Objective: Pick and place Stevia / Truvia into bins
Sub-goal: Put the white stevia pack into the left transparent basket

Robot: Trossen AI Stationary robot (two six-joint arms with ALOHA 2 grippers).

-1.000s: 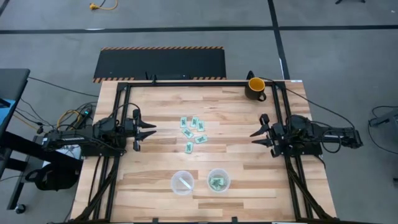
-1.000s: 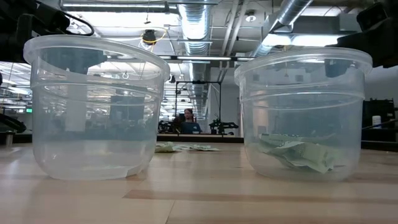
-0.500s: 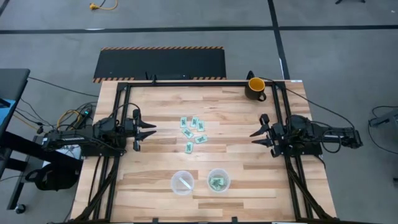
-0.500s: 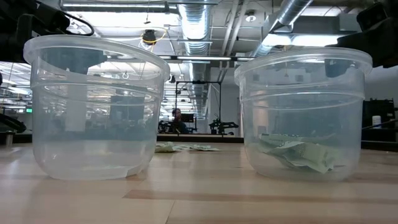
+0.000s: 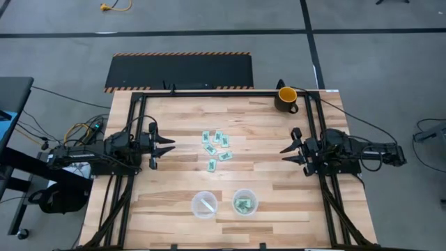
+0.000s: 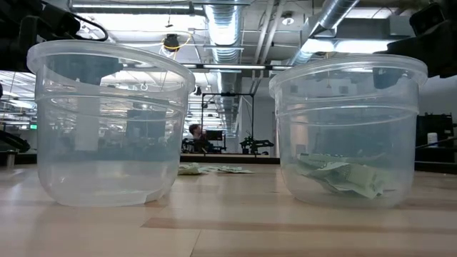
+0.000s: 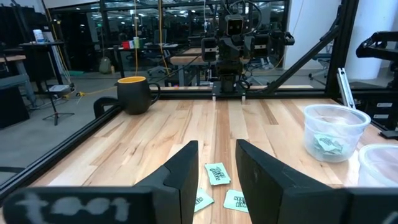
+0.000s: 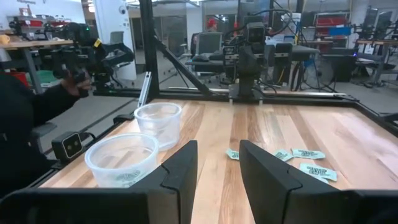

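Observation:
Several light green Stevia packets (image 5: pixel 216 146) lie flat in a loose cluster at the table's middle; they also show in the left wrist view (image 7: pixel 216 173) and the right wrist view (image 8: pixel 308 163). Two clear cups stand near the table's near edge. The left cup (image 5: pixel 204 205) holds a whitish piece. The right cup (image 5: pixel 244 202) holds green packets (image 6: pixel 343 178). My left gripper (image 5: pixel 167 148) is open and empty, left of the cluster. My right gripper (image 5: pixel 287 152) is open and empty, right of the cluster. Both point toward the packets.
A black mug with a yellow inside (image 5: pixel 286 97) stands at the far right corner. Black frame rails (image 5: pixel 209 92) run along the table's far, left and right sides. A person's dark sleeve (image 8: pixel 25 118) shows beyond the table's near edge.
Nothing on the table has changed and both arms have kept still. A person far off in the room behind the table has moved a little.

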